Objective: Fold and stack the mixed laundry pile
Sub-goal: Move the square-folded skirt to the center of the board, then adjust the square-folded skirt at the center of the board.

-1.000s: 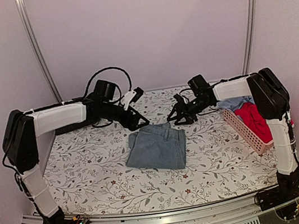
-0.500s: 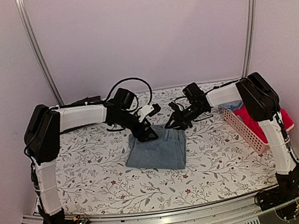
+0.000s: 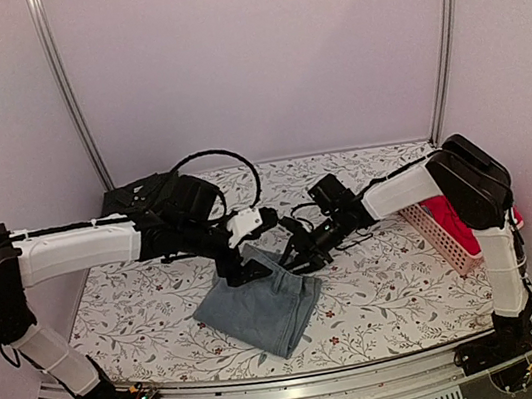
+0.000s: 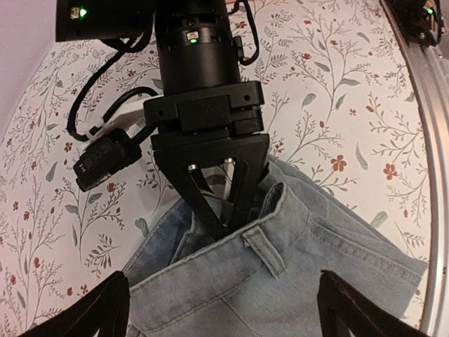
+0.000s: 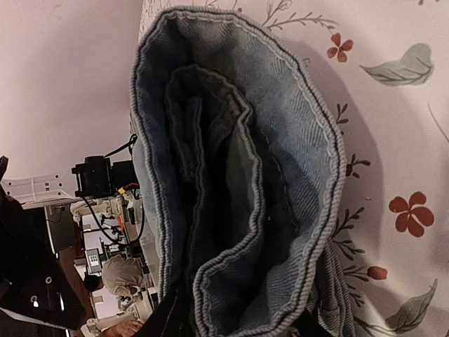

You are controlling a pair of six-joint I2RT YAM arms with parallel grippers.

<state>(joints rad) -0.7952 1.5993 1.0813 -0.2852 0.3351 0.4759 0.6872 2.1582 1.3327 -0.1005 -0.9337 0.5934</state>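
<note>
**A:** How many things do we count here?

**B:** We count two white-and-black arms, each ending in one claw. Between the claws lies one folded piece of faded light-blue denim [image 3: 258,310]. It rests near the middle of the flower-printed counter [image 3: 133,317], toward the near edge.

**A:** And on the right side?

**B:** One pink slatted plastic basket [image 3: 443,240] stands at the counter's right edge, with one red garment [image 3: 456,218] showing in it. The right arm crosses in front of the basket, so we cannot tell what else lies inside.

**A:** How do we read the claws?

**B:** The left claw [image 4: 224,319] is spread wide. Its two fingertips [image 4: 98,312] sit in the bottom corners of its own view, one on either side of the denim. Whether they touch the cloth, we cannot tell. The right claw [image 4: 223,219] has its two fingers drawn to a point. It pinches the denim at the waistband, just beside one belt loop [image 4: 263,249].

**A:** What do we find hard to make out?

**B:** In the right wrist view the denim fills the frame as several curled layers with stitched edges. That claw's own fingers are only dark slivers at the bottom border. From above, both claws are dark shapes meeting at the denim's far edge, and we cannot separate their tips there.
</note>
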